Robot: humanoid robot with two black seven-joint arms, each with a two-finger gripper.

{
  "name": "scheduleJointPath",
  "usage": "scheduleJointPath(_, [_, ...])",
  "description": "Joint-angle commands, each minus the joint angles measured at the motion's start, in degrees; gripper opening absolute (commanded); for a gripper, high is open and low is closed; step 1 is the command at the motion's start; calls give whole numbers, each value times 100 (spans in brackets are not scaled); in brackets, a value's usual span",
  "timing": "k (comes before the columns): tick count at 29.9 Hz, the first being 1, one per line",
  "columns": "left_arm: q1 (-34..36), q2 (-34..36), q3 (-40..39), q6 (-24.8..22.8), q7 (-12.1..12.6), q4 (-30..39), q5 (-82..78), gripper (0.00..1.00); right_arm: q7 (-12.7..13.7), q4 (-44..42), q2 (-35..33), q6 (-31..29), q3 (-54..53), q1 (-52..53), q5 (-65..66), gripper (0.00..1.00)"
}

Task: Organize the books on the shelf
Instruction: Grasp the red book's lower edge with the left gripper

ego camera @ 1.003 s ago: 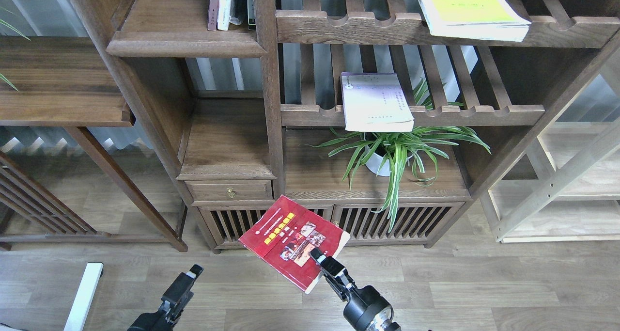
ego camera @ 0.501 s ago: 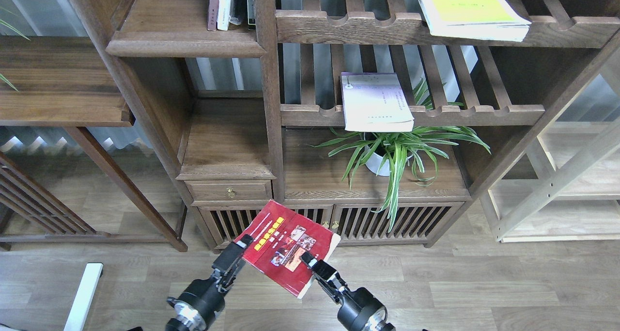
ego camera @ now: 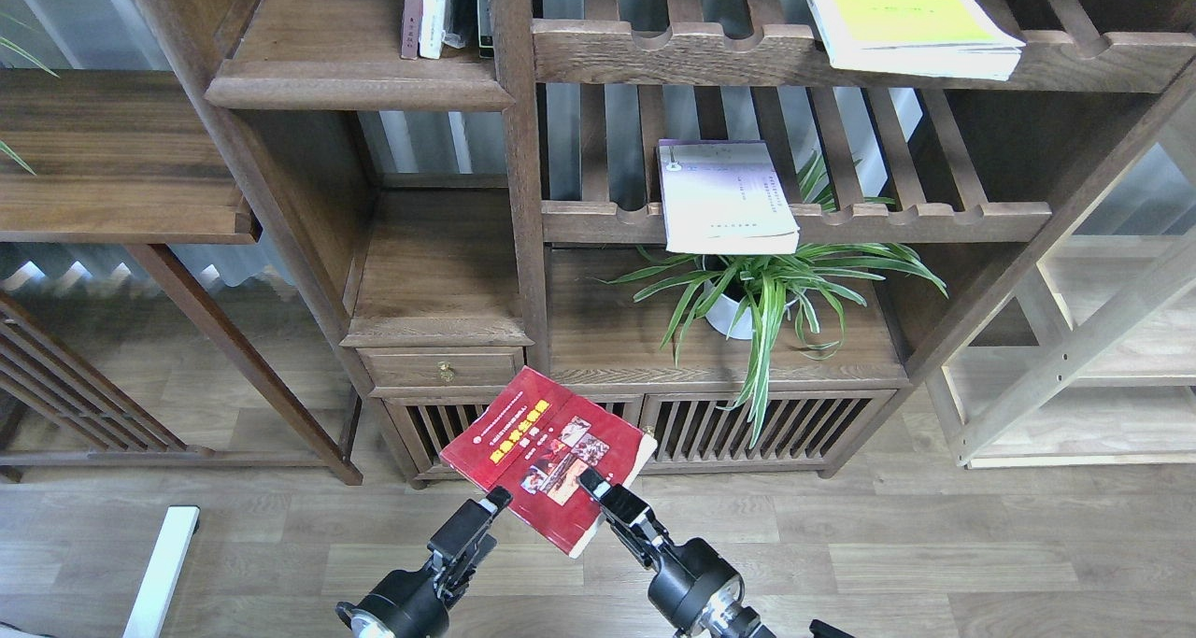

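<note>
Low in the middle of the view, at about 6 o'clock, held above the floor [ego camera: 888, 545]: red book [ego camera: 547, 456], cover up, yellow title and photos showing. Long axis running from 11 o'clock down to 5 o'clock, spine side toward 8 o'clock, page edges toward 2 o'clock. Clamped at its near right corner by the right gripper [ego camera: 593, 482], jaws closed on the red book. Left gripper [ego camera: 492, 503] touching or just under the near left edge; its jaws are wide open. Open air on all sides of the red book except at the two grippers; far corner overlapping the slatted cabinet doors [ego camera: 747, 428] in the view.

Up at 11 o'clock, the shelf [ego camera: 360, 82]: solid dark board with thick rounded front edge, bare toward its left and front, a few thin upright books [ego camera: 428, 12] crowded at its back right against the post. Below it, a second solid board over a drawer [ego camera: 444, 369] with brass knob.

At 1 o'clock, yellow-green book [ego camera: 911, 21] lying flat on the upper slatted rack, near corner overhanging the rail. At 12 o'clock, lavender book [ego camera: 724, 197] flat on the lower slatted rack, near end jutting past the rail above a potted plant [ego camera: 761, 288]. Wood-plank floor, pale frame at far right.
</note>
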State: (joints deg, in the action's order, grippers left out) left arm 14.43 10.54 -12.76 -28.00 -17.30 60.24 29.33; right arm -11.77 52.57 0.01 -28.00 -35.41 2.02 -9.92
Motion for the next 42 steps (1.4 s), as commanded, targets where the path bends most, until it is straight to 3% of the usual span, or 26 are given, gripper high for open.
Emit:
scheduleJointPath(1, [33, -26, -7, 0, -2, -12, 64, 93, 8, 25, -1, 0, 34, 9, -1, 4])
scheduleJointPath(24, [508, -26, -7, 0, 7, -232, 266, 77, 8, 61, -1, 0, 52, -26, 8, 4])
scheduleJointPath(33, [640, -43, 116, 0, 7, -267, 258, 76, 8, 61, -1, 0, 52, -44, 8, 4])
scheduleJointPath(42, [657, -122, 125, 0, -2, -311, 258, 62, 17, 61, -1, 0, 61, -53, 8, 4])
